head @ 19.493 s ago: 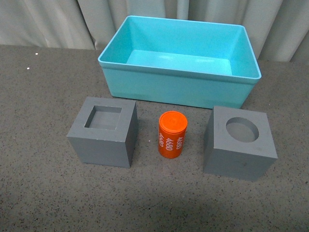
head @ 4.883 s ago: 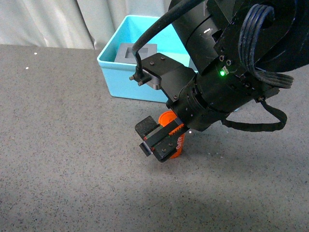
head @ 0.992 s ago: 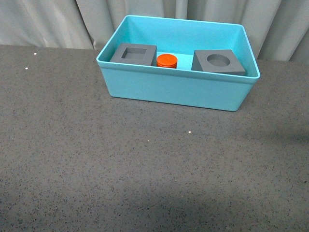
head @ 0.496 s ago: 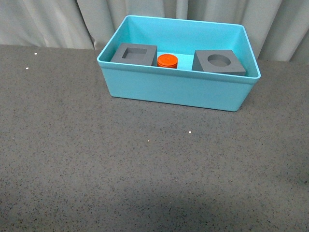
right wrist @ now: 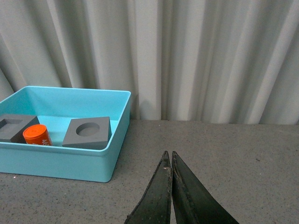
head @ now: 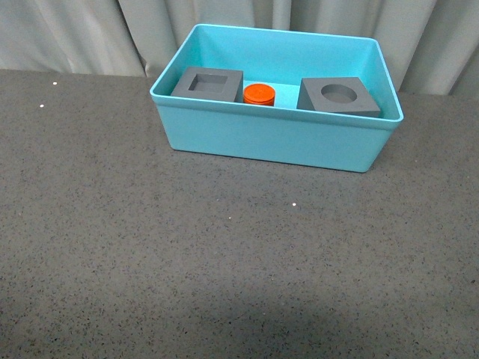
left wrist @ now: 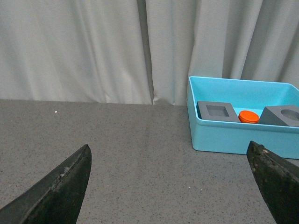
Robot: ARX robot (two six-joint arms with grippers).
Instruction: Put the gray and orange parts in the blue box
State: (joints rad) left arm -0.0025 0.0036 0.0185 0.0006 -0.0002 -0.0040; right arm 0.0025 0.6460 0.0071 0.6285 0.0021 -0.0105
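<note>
All three parts sit inside the box (head: 273, 142); the square-recess cube (head: 207, 84) by the left wall, the orange cylinder (head: 259, 94) upright just beside it, and the round-recess cube (head: 339, 97) toward the right wall, tilted so its recessed face leans to the front; judging by that slant it is propped against the wall or floor rather than lying flat, the way a dropped block comes to rest. The table (head: 150, 247) in front of the box shows nothing but dark speckled surface, so the job looks finished, nothing left to fetch.

Neither arm shows in the front view; both are parked well back from the box, which fits a retreat after the last drop. The left gripper (left wrist: 170, 186) has its fingers spread wide with only table between them, grasping nothing; the right gripper (right wrist: 171, 186) has its two fingers pressed together to a point, clenched on nothing. From the right wrist view the cylinder's white numerals face outward; the curtain (right wrist: 187, 56) hangs behind the box.
</note>
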